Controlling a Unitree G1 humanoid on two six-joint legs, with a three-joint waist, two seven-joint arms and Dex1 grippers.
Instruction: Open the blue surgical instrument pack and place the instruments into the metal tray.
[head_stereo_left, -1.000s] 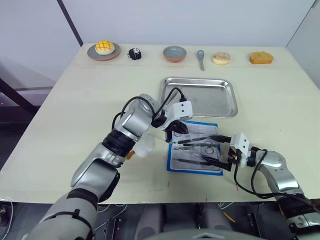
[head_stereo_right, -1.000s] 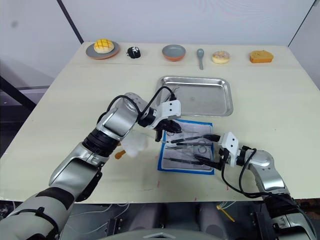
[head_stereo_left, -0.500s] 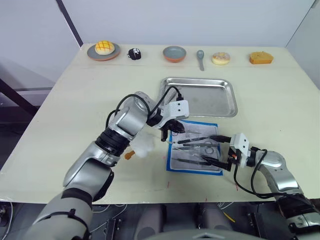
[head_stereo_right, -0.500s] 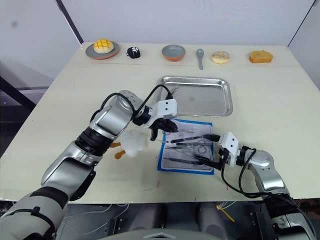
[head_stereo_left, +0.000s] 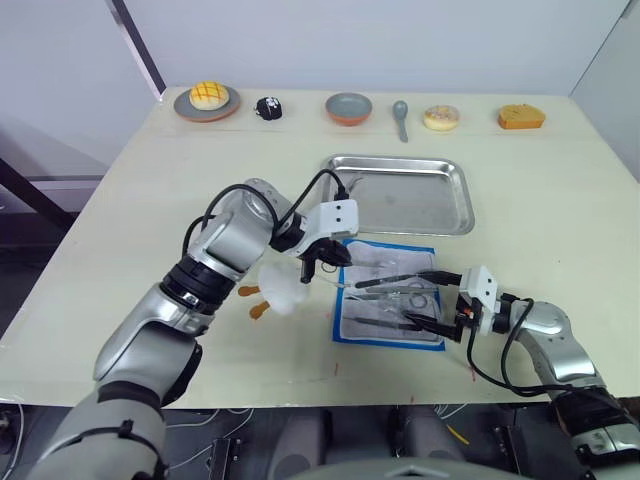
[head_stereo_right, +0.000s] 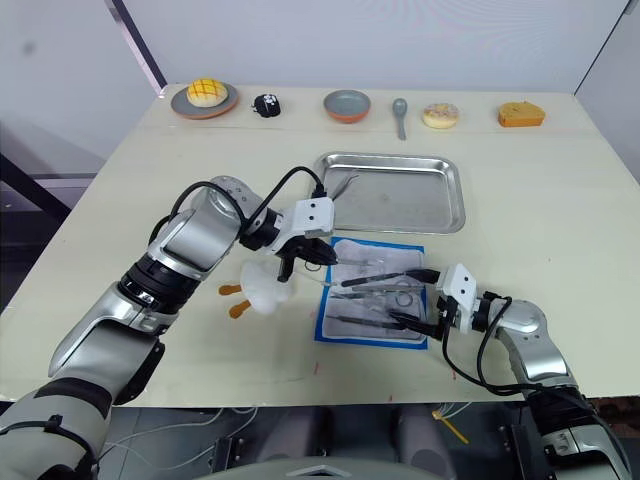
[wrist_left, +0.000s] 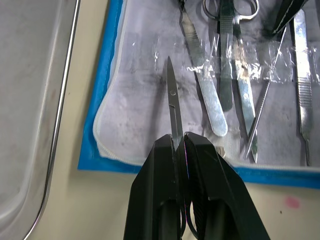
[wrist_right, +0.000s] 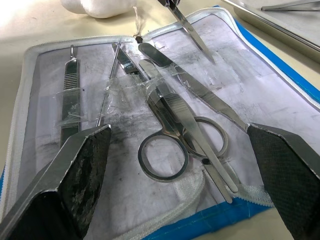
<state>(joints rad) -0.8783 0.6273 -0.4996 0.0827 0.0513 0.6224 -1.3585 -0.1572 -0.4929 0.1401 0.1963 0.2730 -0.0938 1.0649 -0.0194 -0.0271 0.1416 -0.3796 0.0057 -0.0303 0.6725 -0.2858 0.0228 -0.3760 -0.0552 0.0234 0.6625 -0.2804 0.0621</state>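
The blue surgical instrument pack (head_stereo_left: 390, 296) lies open on the table, white inner side up, just in front of the metal tray (head_stereo_left: 455, 215). Several slim silver instruments (wrist_right: 172, 117) lie on it under clear tape. My left gripper (head_stereo_left: 318, 264) hovers at the pack's left edge, shut on a pair of small scissors (wrist_left: 172, 100) whose blades point out over the white lining. At the pack's right edge my right gripper (head_stereo_left: 432, 300) rests open, one finger on each side of the ring handles. One slim instrument (wrist_right: 287, 6) lies in the tray.
A white plush toy (head_stereo_left: 281, 294) with orange parts lies left of the pack, under my left wrist. Along the table's far edge stand a plate with a bun (head_stereo_left: 207, 98), a small black object (head_stereo_left: 268, 107), a bowl (head_stereo_left: 349, 107), a spoon (head_stereo_left: 401, 115) and two pastries (head_stereo_left: 441, 116).
My left gripper has drawn leftward off the pack toward the plush toy, taking the scissors with it. The right gripper and the pack have stayed put.
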